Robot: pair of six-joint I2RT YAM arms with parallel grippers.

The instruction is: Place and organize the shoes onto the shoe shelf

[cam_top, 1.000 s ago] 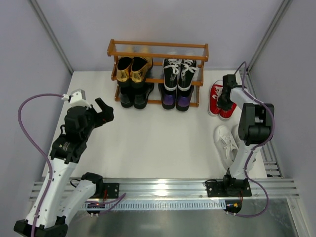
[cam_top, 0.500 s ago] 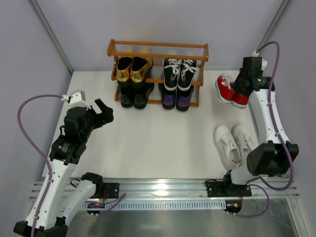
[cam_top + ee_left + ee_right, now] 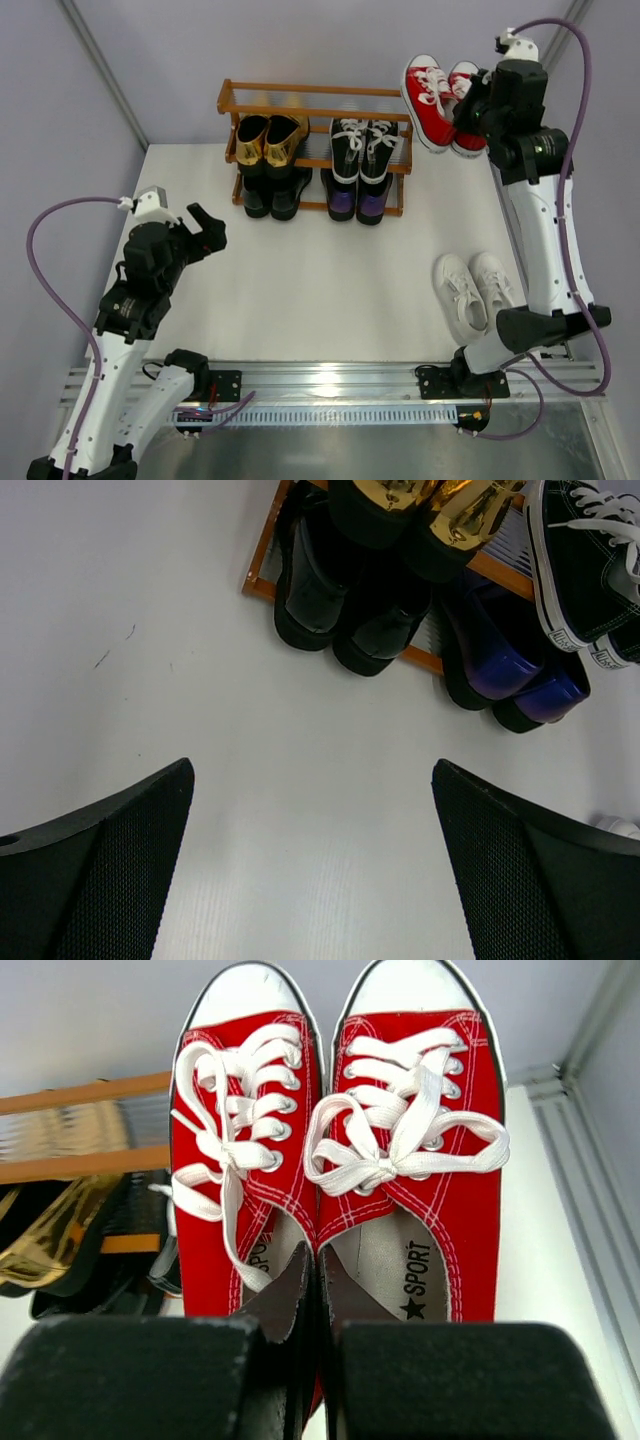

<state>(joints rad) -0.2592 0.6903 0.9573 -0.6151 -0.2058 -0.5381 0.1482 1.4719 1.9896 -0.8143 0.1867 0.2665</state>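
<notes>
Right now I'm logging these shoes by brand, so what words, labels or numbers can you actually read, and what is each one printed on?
"SPORT", with a star before it: on the insole of the right-hand shoe of the red sneakers, pinched in the right gripper.
"SPOR": the same print on the other red shoe's insole, partly covered by a lace.
Small tags on the sole edge of the black-and-white sneakers: too small to read.
Nothing else is legible.

The white table bears the shoe shelf, white sneakers at right, and possibly the black dress shoes.
</notes>
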